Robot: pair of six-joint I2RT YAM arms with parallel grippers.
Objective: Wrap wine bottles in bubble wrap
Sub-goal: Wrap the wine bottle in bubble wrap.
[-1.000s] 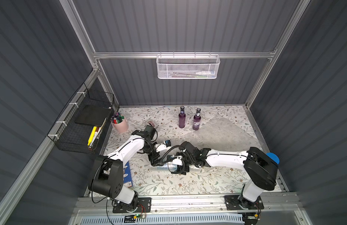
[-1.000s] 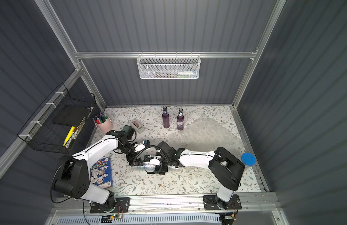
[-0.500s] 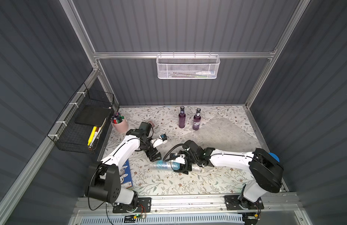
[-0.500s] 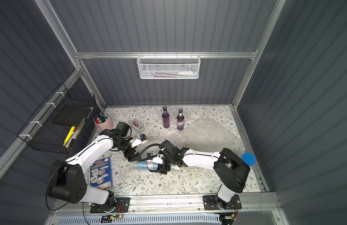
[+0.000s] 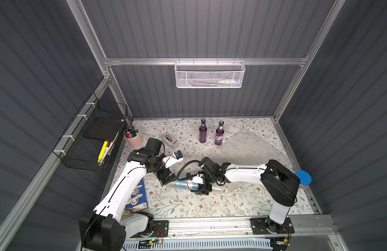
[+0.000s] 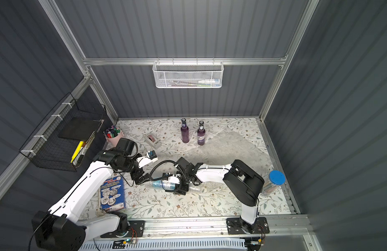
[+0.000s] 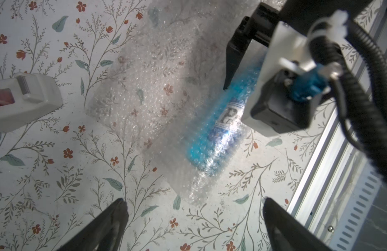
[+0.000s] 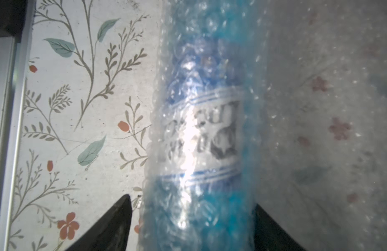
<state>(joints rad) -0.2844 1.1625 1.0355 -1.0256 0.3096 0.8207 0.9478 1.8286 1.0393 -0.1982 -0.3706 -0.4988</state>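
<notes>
The blue bottle lies on its side on the floral table, near the front edge. It is rolled into bubble wrap whose loose part spreads flat on the table beside it. The right gripper straddles the wrapped body at the label. Its fingers stand apart on either side, and a sliver of table shows between one finger and the plastic, so it has no firm hold. Whether the other finger presses the wrap cannot be told. The left gripper hangs just beside one end of the roll, jaws spread wide and holding nothing. The two purple bottles stand upright and bare near the back wall, side by side, with the loose part of the wrap lying flat just beside them.
</notes>
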